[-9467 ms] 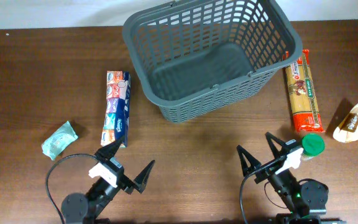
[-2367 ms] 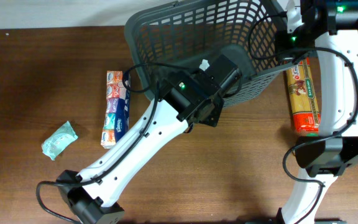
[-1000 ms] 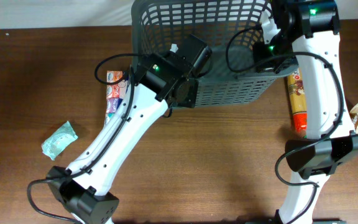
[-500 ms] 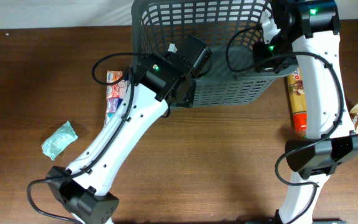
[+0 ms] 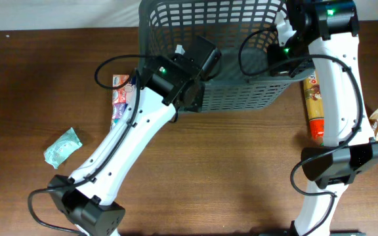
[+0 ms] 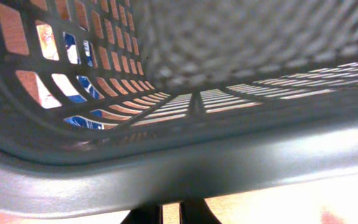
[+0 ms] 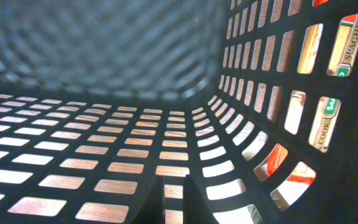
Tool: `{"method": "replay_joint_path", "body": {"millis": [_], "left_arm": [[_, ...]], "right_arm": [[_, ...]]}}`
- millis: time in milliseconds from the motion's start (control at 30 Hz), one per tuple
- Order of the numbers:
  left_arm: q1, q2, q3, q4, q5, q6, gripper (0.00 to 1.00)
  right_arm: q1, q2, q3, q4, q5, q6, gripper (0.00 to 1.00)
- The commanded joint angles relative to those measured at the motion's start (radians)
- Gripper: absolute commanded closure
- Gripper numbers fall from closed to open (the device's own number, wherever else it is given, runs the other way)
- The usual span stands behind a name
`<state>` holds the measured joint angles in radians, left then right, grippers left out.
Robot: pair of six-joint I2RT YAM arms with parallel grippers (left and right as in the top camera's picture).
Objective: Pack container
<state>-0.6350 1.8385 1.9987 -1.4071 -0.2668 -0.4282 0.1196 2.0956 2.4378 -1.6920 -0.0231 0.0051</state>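
Just beside container [image 5: 241, 98] — spaghetti [image 5: 315, 111], tissue pack [image 5: 118, 98]

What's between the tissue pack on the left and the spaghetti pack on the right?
The grey basket lies between the tissue pack and the spaghetti pack; the overhead view shows it.

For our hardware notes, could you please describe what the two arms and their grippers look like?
Both the left arm and the right arm have white links, black joints and black wrist housings, each with a small green light. Thin black cables loop along them. The gripper fingers are black.
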Motion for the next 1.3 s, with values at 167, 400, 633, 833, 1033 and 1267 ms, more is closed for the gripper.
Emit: {"method": "replay_joint_path", "body": {"millis": [167,400,633,833,1033,1267], "left_arm": [[0.024,0.003,-0.002,-0.011,-0.029,-0.009,0.85],[0.024,0.001,-0.002,-0.038,-0.029,-0.009,0.81],[0.020,-0.035,-0.001,-0.037,-0.029,-0.009,0.72],[0.020,-0.125,0.004,-0.010,-0.029,-0.004,0.67],[0.020,-0.236,0.004,0.018,-0.029,0.038,0.62],[0.021,-0.325,0.004,0.027,-0.056,0.040,0.21]], "right_arm": [[0.005,0.005,-0.007,-0.006,-0.002,0.011,0.96],[0.006,0.005,-0.006,0.000,-0.004,0.011,0.73],[0.006,0.003,-0.006,0.002,-0.059,0.003,0.44],[0.006,0.003,0.003,0.014,-0.073,0.003,0.14],[0.008,-0.008,0.078,0.017,-0.178,0.003,0.00],[0.031,-0.059,0.337,-0.007,-0.214,0.004,0.01]]}}
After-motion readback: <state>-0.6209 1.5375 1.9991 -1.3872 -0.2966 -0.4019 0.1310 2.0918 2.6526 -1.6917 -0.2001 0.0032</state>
